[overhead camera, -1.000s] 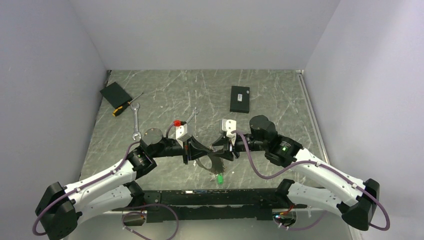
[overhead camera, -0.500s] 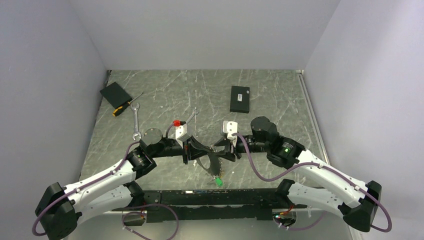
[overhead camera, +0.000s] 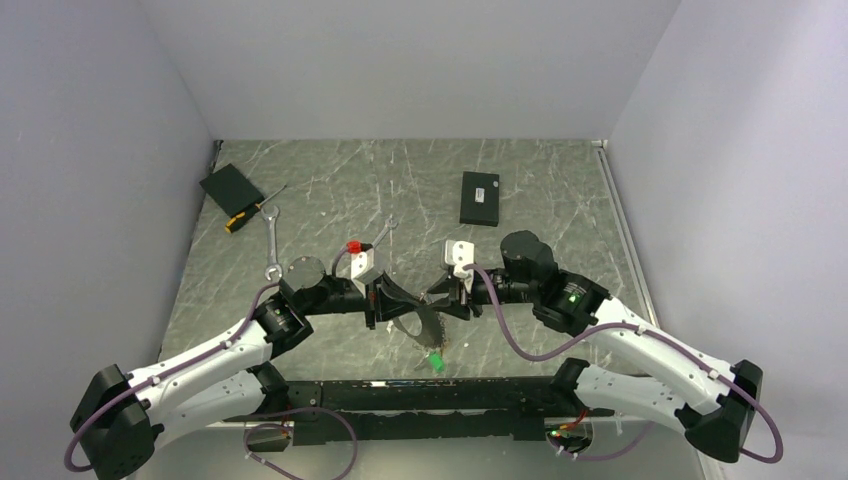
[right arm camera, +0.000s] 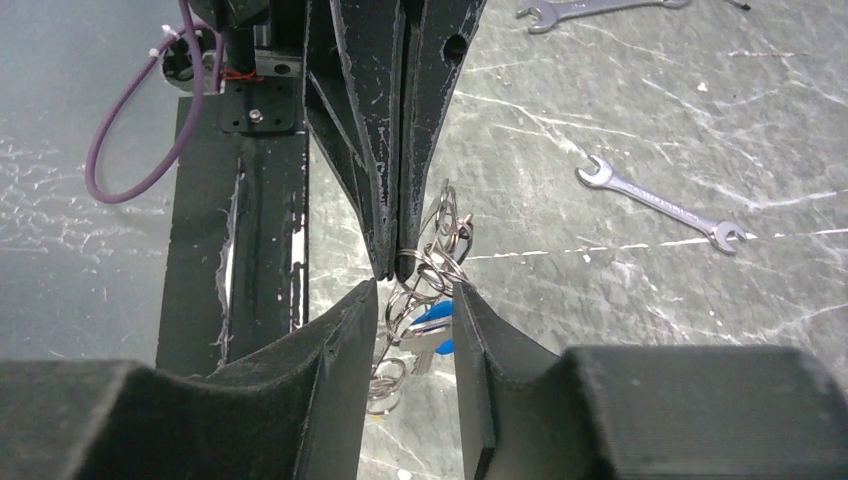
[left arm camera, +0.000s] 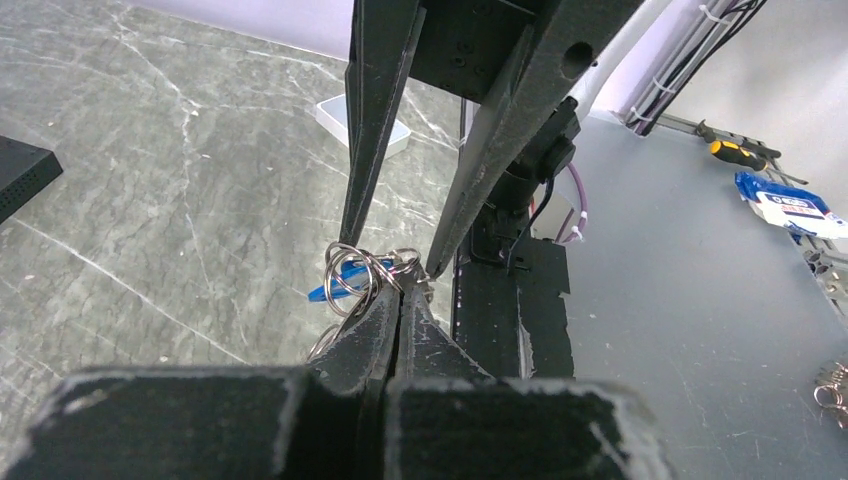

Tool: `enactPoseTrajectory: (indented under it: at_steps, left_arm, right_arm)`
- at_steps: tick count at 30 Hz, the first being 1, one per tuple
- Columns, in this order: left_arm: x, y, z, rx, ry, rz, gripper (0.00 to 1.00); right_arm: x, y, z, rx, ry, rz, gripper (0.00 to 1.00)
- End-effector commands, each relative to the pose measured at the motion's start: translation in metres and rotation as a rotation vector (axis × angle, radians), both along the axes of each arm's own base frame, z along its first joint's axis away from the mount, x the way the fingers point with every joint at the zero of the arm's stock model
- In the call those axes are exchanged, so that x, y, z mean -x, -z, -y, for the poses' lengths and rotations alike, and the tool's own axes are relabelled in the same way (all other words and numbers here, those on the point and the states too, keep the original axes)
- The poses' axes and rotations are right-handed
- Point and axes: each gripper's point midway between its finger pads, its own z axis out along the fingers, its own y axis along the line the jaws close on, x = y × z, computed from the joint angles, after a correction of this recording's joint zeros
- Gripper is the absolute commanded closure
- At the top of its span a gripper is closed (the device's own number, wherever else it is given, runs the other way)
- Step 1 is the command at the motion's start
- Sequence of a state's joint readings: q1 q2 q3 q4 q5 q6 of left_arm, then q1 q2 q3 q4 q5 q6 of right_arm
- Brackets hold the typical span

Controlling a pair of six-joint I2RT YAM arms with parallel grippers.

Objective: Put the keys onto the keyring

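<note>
The keyring (left arm camera: 362, 268) is a cluster of silver wire rings held in the air near the table's front edge; it also shows in the right wrist view (right arm camera: 436, 262). My left gripper (left arm camera: 403, 288) is shut on it. A blue-headed key (right arm camera: 432, 315) and a silver key blade (right arm camera: 418, 345) hang from the rings. A green-headed key (overhead camera: 437, 362) shows just below the grippers in the top view. My right gripper (right arm camera: 412, 290) is open, its fingers either side of the rings and the blue key, tip to tip with the left gripper (right arm camera: 392, 268).
Two silver wrenches (overhead camera: 273, 243) (overhead camera: 385, 232), an orange-handled screwdriver (overhead camera: 250, 212) and two black boxes (overhead camera: 231, 187) (overhead camera: 480, 197) lie further back. The black mounting rail (overhead camera: 420, 395) runs along the front edge just under the grippers. Side walls close in left and right.
The right gripper has shifted slightly, and the green key has dropped a little toward the front edge. The left gripper stays shut on the rings.
</note>
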State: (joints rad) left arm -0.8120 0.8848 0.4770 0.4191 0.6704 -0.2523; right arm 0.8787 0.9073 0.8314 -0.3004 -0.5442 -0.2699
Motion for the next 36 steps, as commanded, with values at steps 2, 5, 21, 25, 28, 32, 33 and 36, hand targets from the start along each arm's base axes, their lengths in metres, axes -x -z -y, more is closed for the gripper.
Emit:
enactPoseTrajectory:
  at_steps: [2, 5, 21, 25, 28, 32, 33, 36]
  left_arm:
    - [0.010, -0.025, 0.002, 0.066, 0.066, 0.076, 1.00]
    - [0.011, -0.026, 0.003, 0.062, 0.075, 0.080, 1.00]
    - [0.010, -0.025, 0.003, 0.054, 0.077, 0.081, 1.00]
    - [0.010, -0.025, 0.003, 0.052, 0.079, 0.084, 1.00]
    - [0.010, -0.026, 0.003, 0.051, 0.077, 0.088, 1.00]
    - [0.009, -0.025, 0.002, 0.046, 0.069, 0.089, 1.00]
    - [0.009, -0.024, 0.002, 0.045, 0.067, 0.089, 1.00]
    - [0.008, -0.023, 0.002, 0.042, 0.059, 0.091, 1.00]
  right_arm:
    - [0.004, -0.029, -0.008, -0.056, -0.056, 0.042, 0.66]
    - [0.004, -0.028, -0.009, -0.055, -0.065, 0.041, 0.67]
    - [0.021, -0.017, -0.015, 0.002, -0.145, 0.018, 0.73]
    - [0.025, -0.012, -0.017, 0.018, -0.159, 0.014, 0.79]
    - [0.027, -0.009, -0.016, 0.029, -0.164, 0.010, 0.82]
    - [0.030, -0.004, -0.015, 0.054, -0.172, 0.004, 0.86]
    - [0.031, -0.002, -0.014, 0.063, -0.173, 0.000, 0.86]
    - [0.031, 0.003, -0.013, 0.078, -0.164, -0.008, 0.86]
